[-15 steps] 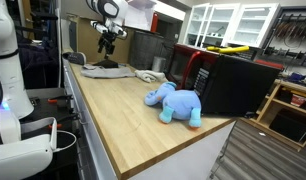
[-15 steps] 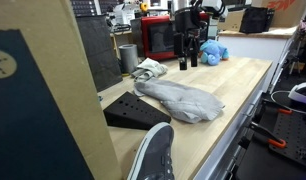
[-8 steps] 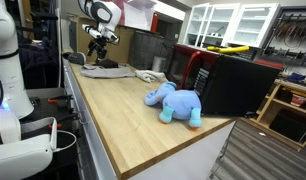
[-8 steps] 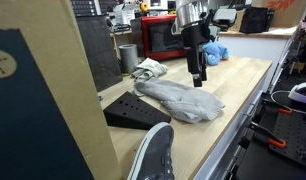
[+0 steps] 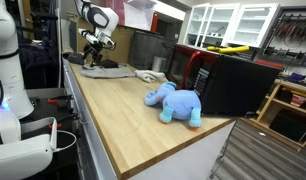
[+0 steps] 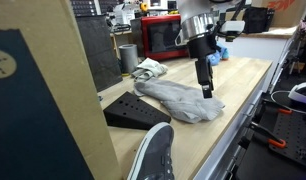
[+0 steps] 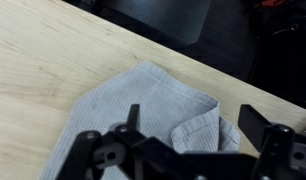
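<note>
A grey cloth lies crumpled on the wooden table; it also shows at the far end in an exterior view. My gripper hangs just above the cloth's end by the table edge, jaws open and empty. In the wrist view the cloth fills the middle, with a folded corner directly under my gripper. One dark finger shows at left and another at right, wide apart. The gripper appears low over the cloth from the far view too.
A blue plush elephant lies mid-table beside a black box. A black wedge, a white crumpled item, a metal cup and a red appliance stand near the cloth. A shoe sits in the foreground.
The gripper has come down and moved along the table from above the far side to just over the grey cloth. Its jaws have stayed open. The cloth has not moved.
</note>
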### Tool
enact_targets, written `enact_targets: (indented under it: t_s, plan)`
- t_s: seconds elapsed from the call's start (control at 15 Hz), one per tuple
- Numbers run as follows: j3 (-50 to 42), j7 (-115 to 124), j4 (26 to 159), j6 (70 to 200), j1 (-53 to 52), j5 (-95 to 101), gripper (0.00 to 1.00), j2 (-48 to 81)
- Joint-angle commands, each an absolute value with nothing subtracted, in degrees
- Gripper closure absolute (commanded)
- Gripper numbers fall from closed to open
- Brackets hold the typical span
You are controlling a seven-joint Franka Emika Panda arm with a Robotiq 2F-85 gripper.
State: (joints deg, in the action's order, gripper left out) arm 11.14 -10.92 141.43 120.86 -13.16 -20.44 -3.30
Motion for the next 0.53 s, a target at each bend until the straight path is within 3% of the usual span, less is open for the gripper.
enact_targets:
  t_s: [0.0,0.47]
  plan:
    - [11.18,-12.07,140.72,122.72,-12.97,-24.07,0.00,-1.37]
    - [11.47,-11.74,139.56,125.87,-12.72,-27.81,0.00,1.31]
